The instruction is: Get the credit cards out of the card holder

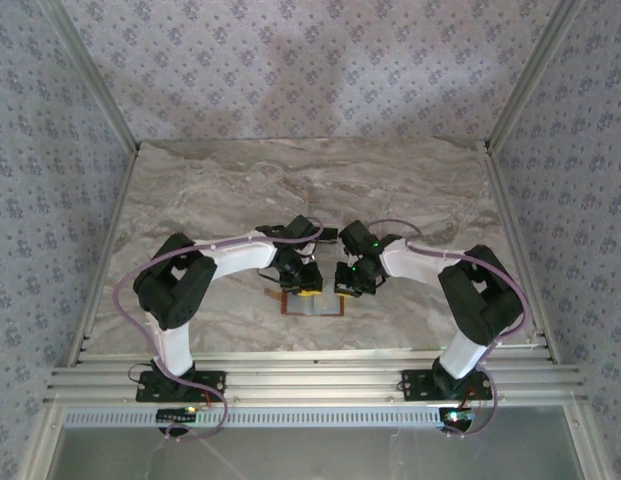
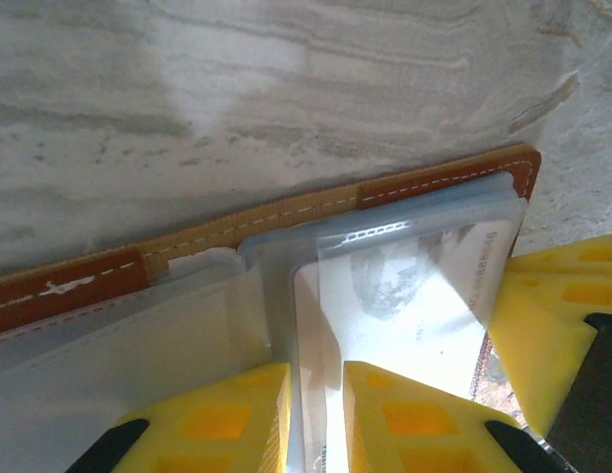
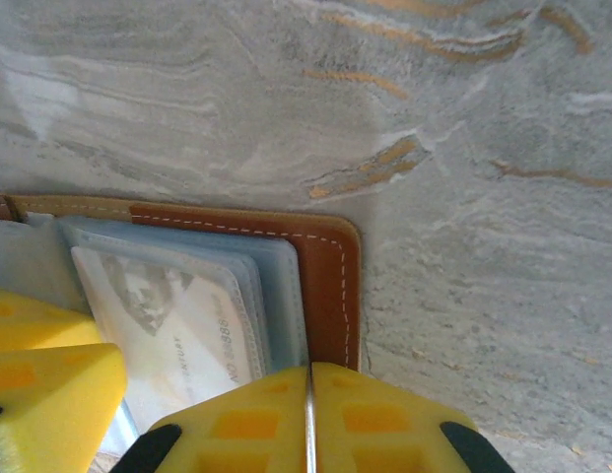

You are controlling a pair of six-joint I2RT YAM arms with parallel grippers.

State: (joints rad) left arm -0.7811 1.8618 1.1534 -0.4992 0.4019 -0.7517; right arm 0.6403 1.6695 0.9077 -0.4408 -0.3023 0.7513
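One pale credit card (image 2: 414, 296): seated in a clear pocket of the holder's panel on the right arm's side, with a small portrait and a line of print showing through the plastic. I cannot tell whether more cards sit behind it.
Card holder (image 3: 325, 276): tan-brown leather, lying open and flat on the desk close to its near edge. A stitched outer edge faces away from the arms and the grey-blue pockets face up.
Left end effector (image 2: 317, 382): down on the holder near the fold, yellow fingers a narrow gap apart with a thin pale edge running up between them. I cannot tell whether that edge is the card or a pocket sleeve, or whether it is truly pinched.
Right end effector (image 3: 308, 382): at the holder's far edge by the brown corner, fingers pressed together with only a hairline seam. Whether something thin is nipped there cannot be told.
Desk (image 3: 463, 148): grey-veined marble look, bare around the holder.
Surround: patterned lilac walls (image 1: 310, 60) on three sides.
Progress: early by my reading. No card lies free on the desk and the pale one is in its pocket, so every extraction remains to be done.
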